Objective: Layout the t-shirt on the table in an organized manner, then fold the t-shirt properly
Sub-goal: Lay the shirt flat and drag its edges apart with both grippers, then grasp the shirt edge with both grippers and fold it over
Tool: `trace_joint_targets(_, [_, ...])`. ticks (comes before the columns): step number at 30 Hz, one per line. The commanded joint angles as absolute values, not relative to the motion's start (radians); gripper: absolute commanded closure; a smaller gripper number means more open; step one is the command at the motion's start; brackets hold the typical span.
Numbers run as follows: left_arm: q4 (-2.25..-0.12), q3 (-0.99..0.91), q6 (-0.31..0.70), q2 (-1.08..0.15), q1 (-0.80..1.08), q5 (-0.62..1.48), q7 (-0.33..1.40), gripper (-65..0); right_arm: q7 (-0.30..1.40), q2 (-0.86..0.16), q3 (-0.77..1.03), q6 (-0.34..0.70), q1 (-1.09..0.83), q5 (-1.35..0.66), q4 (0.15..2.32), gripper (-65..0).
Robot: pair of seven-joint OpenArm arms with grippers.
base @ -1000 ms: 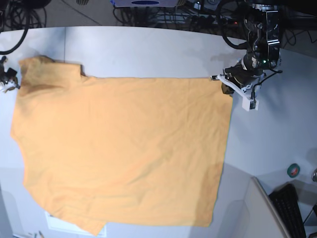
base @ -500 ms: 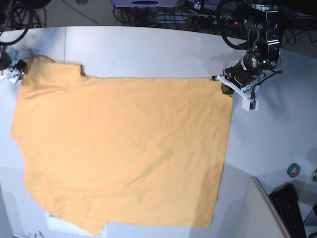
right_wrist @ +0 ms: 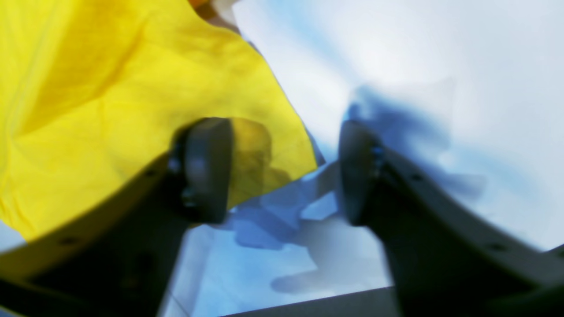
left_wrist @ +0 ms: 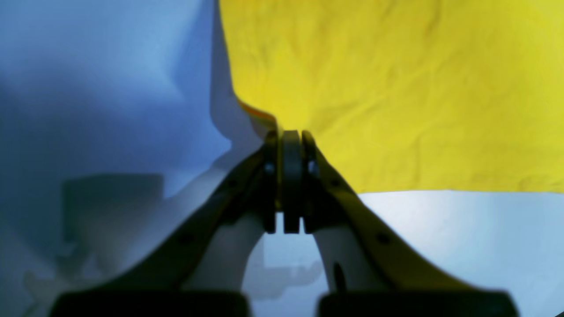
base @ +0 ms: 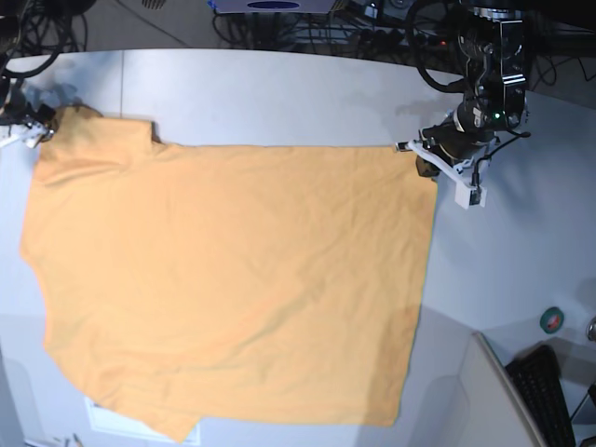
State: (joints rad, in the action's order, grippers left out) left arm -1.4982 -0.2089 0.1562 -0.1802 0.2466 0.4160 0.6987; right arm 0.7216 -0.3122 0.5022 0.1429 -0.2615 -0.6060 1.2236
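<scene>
Base view alone: whole t-shirt (base: 223, 279) (wrists, corners only)

The shirt (base: 233, 279) is plain orange-yellow all over, with no pattern. In the wrist views it looks bright yellow. The table (base: 279, 93) is pale grey-white, with bluish shadows. The left gripper (left_wrist: 285, 136) has black pads and whitish arms. The right gripper (right_wrist: 282, 171) has dark grey pads. A small green and red round thing (base: 552, 319) lies by a black keyboard (base: 545, 396).
</scene>
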Motion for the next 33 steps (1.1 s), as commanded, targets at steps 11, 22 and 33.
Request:
trace_joint_targets(11, [-1.512, -0.213, 0.159, -0.188, 0.246, 0.424, 0.680, 0.0, 0.730, -0.303, 0.562, 0.272, -0.295, -0.621, 1.248, 0.0])
trace_joint_targets(22, [-1.586, -0.272, 0.159, -0.186, 0.329, 0.424, 0.679, 0.0, 0.863, -0.205, 0.700, 0.272, -0.429, -0.615, 1.480, 0.0])
trace_joint_targets(33, [-1.724, -0.308, 0.159, -0.139, 0.443, 0.420, 0.679, 0.0, 0.921, -0.153, 0.707, 0.275, -0.533, -0.619, 1.730, 0.0])
